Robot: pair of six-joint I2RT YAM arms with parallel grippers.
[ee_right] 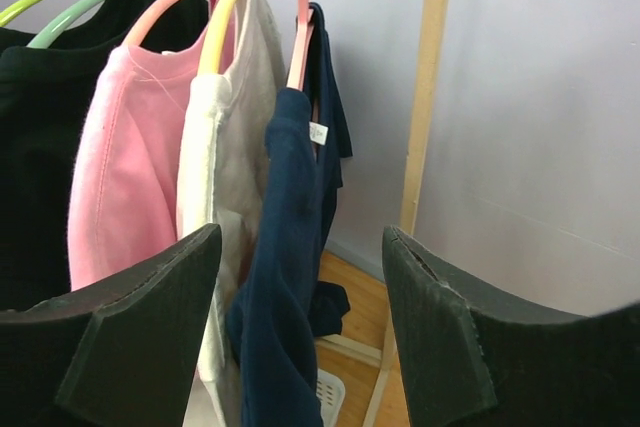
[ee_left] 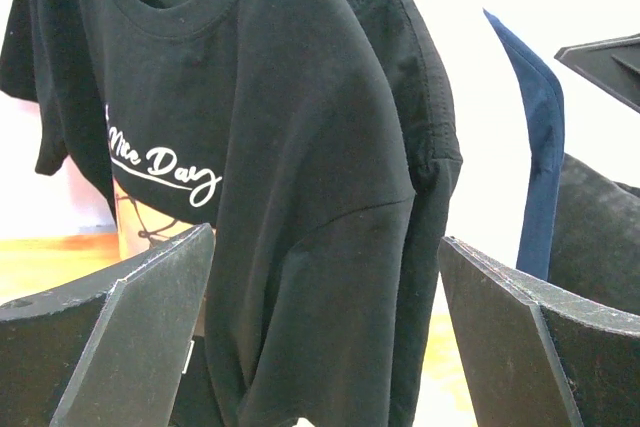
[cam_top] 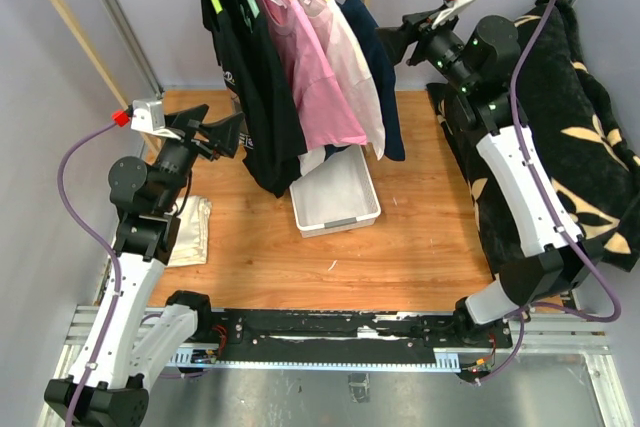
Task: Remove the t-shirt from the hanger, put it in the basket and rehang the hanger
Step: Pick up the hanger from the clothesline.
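Note:
Several t-shirts hang on a wooden rack [cam_top: 70, 9]: two black [cam_top: 258, 97], a pink one [cam_top: 315, 77], a cream one [cam_top: 352, 62] and a navy one [cam_top: 385, 77]. My left gripper [cam_top: 225, 133] is open, level with the side of the outer black t-shirt. In the left wrist view this shirt [ee_left: 300, 177], with white lettering, hangs between the spread fingers of that gripper [ee_left: 325, 342]. My right gripper [cam_top: 392, 45] is open beside the navy shirt. In the right wrist view the navy shirt [ee_right: 285, 277] hangs on a pink hanger [ee_right: 298, 37] between the open fingers of that gripper [ee_right: 300, 317].
A white basket [cam_top: 345, 215] stands on the wooden table under the shirts. A folded cream cloth [cam_top: 192, 232] lies at the left. A black patterned blanket [cam_top: 570, 127] covers the right side. The rack's wooden post [ee_right: 425, 97] stands just right of the navy shirt.

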